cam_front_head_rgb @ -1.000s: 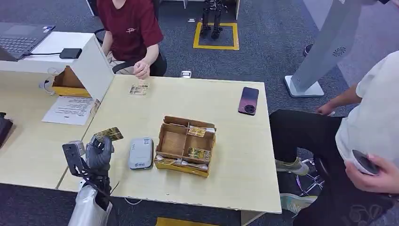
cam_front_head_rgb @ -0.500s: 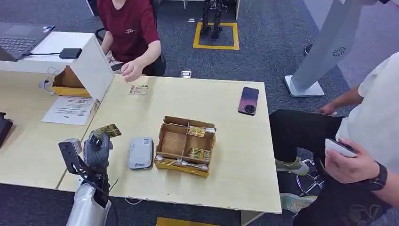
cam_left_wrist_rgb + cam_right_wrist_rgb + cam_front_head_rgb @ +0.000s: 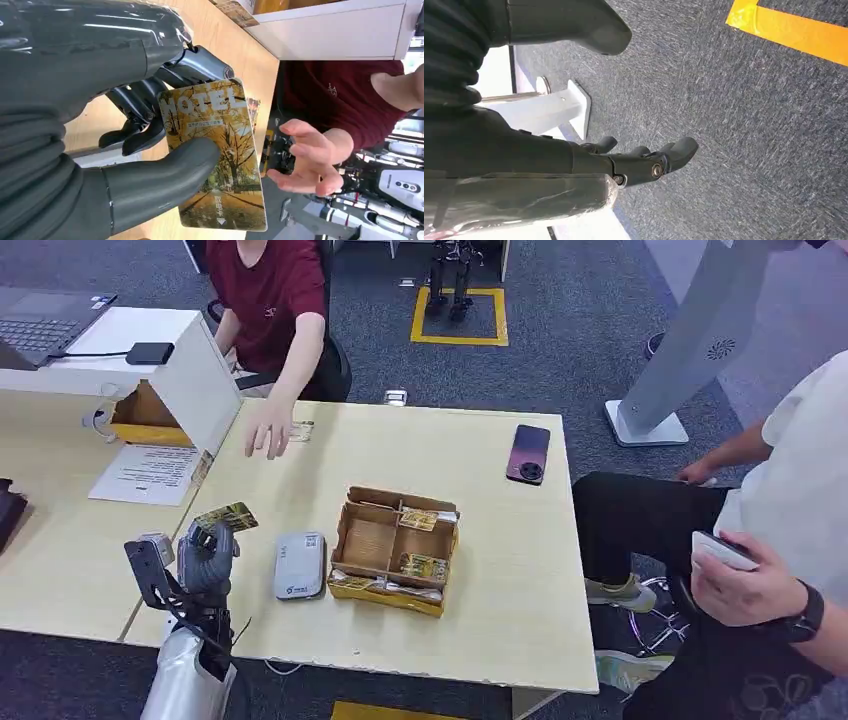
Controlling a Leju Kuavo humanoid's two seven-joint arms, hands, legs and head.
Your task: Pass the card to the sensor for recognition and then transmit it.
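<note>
Card is in my left hand, pinched flat between the thumb and the darker fingers, its printed face turned up and away from my palm. I hold it by one end, I judge, so that most of its length juts free beyond my fingers, leaving enough bare card to lay over a reader or for someone else to take. My hand hangs above the near left part of the bench, with the card at the far tip of my grip, pointing away from me.

The grey sensor lies flat on the bench just to the right of my hand, near the brown divided box that holds more cards. The card is apart from the sensor and higher than it, not over it.

On the far side, a person in a dark red shirt reaches an open hand over the bench toward me, well apart from the card. My guess is that this hand waits to receive it.

My right hand hangs down by the carpeted floor, its fingers loosely apart and holding nothing.
</note>
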